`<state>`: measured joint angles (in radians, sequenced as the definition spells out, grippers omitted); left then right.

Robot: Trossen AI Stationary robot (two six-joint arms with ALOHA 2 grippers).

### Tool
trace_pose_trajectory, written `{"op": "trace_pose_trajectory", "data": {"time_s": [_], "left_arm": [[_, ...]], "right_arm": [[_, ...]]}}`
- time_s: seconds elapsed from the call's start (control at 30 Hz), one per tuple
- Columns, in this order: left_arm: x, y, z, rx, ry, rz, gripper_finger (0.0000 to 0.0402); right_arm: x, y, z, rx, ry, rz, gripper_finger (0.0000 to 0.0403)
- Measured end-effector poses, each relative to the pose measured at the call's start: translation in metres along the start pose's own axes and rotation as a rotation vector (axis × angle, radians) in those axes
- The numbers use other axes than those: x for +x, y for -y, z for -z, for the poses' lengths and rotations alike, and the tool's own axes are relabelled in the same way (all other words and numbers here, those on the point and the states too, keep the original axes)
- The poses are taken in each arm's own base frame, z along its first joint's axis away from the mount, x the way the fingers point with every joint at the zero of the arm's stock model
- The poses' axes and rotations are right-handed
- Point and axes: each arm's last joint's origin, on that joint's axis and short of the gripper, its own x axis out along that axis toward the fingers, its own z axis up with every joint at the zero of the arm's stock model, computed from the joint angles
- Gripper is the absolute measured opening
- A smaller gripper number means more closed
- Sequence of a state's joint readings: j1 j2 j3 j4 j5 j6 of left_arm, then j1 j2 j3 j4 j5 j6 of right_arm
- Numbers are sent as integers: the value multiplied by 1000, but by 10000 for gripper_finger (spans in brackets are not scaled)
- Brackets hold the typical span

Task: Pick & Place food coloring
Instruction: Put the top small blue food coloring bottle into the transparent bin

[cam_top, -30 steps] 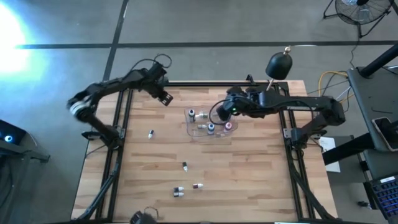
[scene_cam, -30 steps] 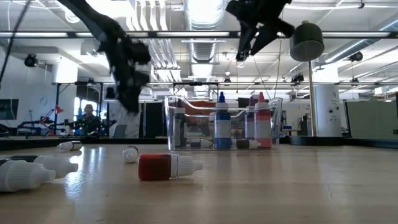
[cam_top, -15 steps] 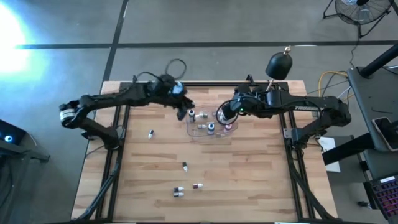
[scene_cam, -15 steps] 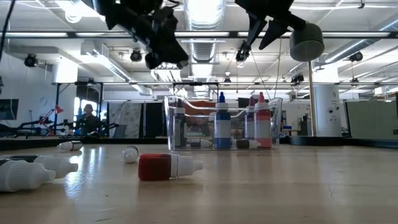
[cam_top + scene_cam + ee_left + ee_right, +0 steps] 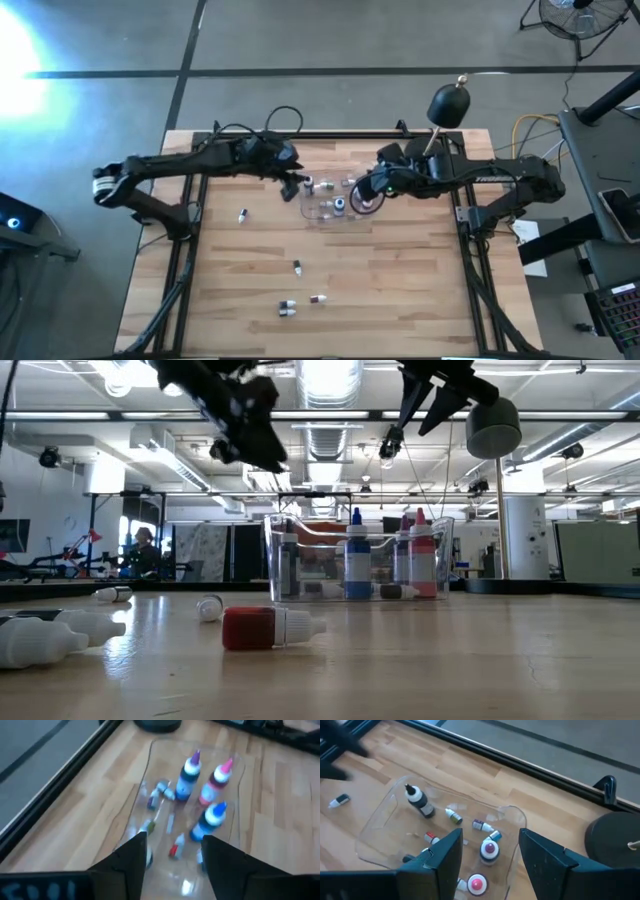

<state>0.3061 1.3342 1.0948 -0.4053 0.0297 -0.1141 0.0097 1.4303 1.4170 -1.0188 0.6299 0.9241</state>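
Left claw over the tub, jaws now apart: a drop-off looks just done

The left claw, which a second ago was back near the table's far left edge, has swung in over the clear plastic tub and its dark fingers stand apart with nothing between them; whether a bottle just fell in I cannot tell. The right claw hangs at the tub's other side, fingers parted and empty, much as before. Upright blue, purple and pink dropper bottles stand inside the tub among small lying ones. Loose food coloring bottles remain on the wooden table, so several picks are likely left
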Motion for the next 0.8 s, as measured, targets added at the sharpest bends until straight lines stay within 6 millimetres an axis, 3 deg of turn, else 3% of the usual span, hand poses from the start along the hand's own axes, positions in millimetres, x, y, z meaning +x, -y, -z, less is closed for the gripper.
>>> {"op": "trace_pose_trajectory", "data": {"time_s": [0.2, 0.33, 0.47, 0.8], "left_arm": [[-55, -1, 30, -106, -218, -229, 163], [-72, -8, 61, -269, -442, -432, 162], [-67, -12, 91, -379, -535, -534, 162], [-30, -17, 163, -571, -628, -468, 162]], "right_arm": [[2, 1, 2, 14, -4, 8, 187], [5, 1, 5, 30, -10, 18, 187], [7, 2, 7, 27, -14, 22, 187], [7, 2, 8, 27, -14, 23, 187]]}}
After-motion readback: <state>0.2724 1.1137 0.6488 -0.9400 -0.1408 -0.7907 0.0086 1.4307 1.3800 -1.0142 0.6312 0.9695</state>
